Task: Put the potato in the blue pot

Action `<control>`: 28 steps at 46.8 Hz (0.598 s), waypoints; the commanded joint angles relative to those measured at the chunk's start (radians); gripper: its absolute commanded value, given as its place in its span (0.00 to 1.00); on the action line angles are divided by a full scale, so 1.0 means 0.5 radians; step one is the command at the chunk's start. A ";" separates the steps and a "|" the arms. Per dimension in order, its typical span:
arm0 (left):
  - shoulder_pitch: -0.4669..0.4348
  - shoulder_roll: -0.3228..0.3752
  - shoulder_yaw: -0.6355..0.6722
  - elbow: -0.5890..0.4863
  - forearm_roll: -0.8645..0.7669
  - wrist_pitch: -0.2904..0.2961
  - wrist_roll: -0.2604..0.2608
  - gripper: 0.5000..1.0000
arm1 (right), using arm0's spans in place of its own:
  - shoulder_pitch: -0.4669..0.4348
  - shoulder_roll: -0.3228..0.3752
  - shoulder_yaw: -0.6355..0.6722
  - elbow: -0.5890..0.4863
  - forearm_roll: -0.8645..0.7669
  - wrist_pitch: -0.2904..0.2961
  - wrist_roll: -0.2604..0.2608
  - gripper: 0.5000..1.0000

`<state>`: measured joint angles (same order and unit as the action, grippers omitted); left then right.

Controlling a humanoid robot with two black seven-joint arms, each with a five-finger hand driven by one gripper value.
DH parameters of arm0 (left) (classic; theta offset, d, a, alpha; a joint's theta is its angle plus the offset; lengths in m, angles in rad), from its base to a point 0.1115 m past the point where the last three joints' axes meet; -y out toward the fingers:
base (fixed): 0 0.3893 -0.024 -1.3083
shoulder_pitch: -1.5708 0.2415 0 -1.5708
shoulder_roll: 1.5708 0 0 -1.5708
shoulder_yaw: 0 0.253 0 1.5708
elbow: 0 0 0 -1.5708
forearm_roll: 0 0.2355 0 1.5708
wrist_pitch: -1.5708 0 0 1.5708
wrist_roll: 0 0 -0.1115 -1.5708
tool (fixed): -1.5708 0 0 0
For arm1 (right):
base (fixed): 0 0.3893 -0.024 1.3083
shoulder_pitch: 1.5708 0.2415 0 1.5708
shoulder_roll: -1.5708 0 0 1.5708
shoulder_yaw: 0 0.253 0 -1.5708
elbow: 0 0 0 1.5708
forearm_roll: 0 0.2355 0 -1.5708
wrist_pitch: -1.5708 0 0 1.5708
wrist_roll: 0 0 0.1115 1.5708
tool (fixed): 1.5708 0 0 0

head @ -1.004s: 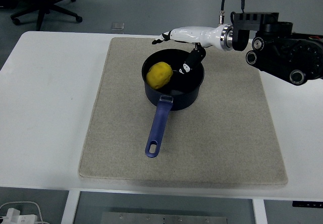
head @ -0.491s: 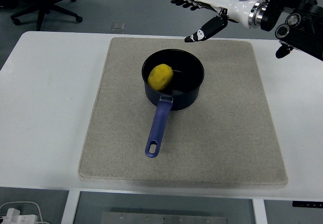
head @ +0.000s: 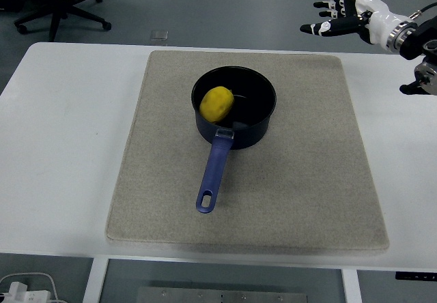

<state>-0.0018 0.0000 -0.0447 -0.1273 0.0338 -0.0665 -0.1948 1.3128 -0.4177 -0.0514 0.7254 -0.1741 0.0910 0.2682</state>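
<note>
A yellow potato (head: 216,103) lies inside the blue pot (head: 259,122), against its left wall. The pot stands on the beige mat (head: 300,180) with its blue handle (head: 212,172) pointing toward the near edge. My right hand (head: 336,11) hovers high at the upper right, well beyond the pot and past the table's far edge, fingers spread and holding nothing. The left arm does not show.
The mat covers the middle of the white table (head: 61,146). An office chair base (head: 61,6) stands on the floor at the top left. A small square floor plate (head: 159,35) lies behind the table. Cables and a plug (head: 20,291) show at the bottom left.
My right hand has drawn back from over the pot, rising and moving right toward the picture's upper right corner. The potato stays in the pot.
</note>
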 commanded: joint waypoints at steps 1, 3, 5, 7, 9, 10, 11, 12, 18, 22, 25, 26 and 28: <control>0.001 0.000 0.000 0.000 0.000 -0.002 0.000 0.99 | -0.061 -0.002 0.084 -0.039 0.130 -0.013 0.004 0.85; 0.001 0.000 0.000 0.000 0.000 -0.002 0.000 0.99 | -0.113 -0.002 0.170 -0.061 0.170 -0.026 0.004 0.85; 0.001 0.000 0.000 0.000 0.000 -0.002 0.000 0.99 | -0.177 -0.002 0.268 -0.082 0.182 -0.035 0.004 0.85; 0.001 0.000 0.000 0.000 0.000 0.001 0.000 0.99 | -0.235 -0.002 0.369 -0.095 0.182 -0.050 0.010 0.85; 0.001 0.000 0.000 0.000 0.000 -0.002 0.000 0.99 | -0.291 0.001 0.470 -0.107 0.182 -0.072 0.010 0.85; 0.001 0.000 0.000 0.000 0.000 0.001 0.000 0.99 | -0.315 0.001 0.510 -0.110 0.182 -0.078 0.013 0.85; 0.001 0.000 0.000 0.000 0.000 0.001 0.000 0.99 | -0.337 0.001 0.544 -0.113 0.182 -0.084 0.013 0.85; 0.001 0.000 -0.003 0.000 0.000 0.001 0.000 0.99 | -0.355 0.001 0.575 -0.113 0.182 -0.090 0.013 0.85; 0.001 0.000 0.000 0.000 0.000 -0.002 0.000 0.99 | -0.395 0.026 0.630 -0.147 0.182 -0.127 0.007 0.85; 0.001 0.000 0.000 0.000 0.000 0.001 0.000 0.99 | -0.407 0.032 0.630 -0.150 0.182 -0.151 0.007 0.85; 0.001 0.000 0.000 0.000 0.000 0.001 0.000 0.99 | -0.407 0.029 0.630 -0.156 0.183 -0.167 0.004 0.85; 0.001 0.000 0.000 0.000 0.000 0.001 0.000 0.99 | -0.407 0.026 0.630 -0.156 0.186 -0.173 0.004 0.85; 0.001 0.000 0.000 0.000 0.000 -0.002 0.000 0.99 | -0.411 0.016 0.630 -0.156 0.186 -0.191 0.004 0.85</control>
<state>-0.0016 0.0000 -0.0449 -0.1273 0.0338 -0.0669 -0.1948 1.1092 -0.4028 0.2642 0.6471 -0.0822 0.0075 0.2702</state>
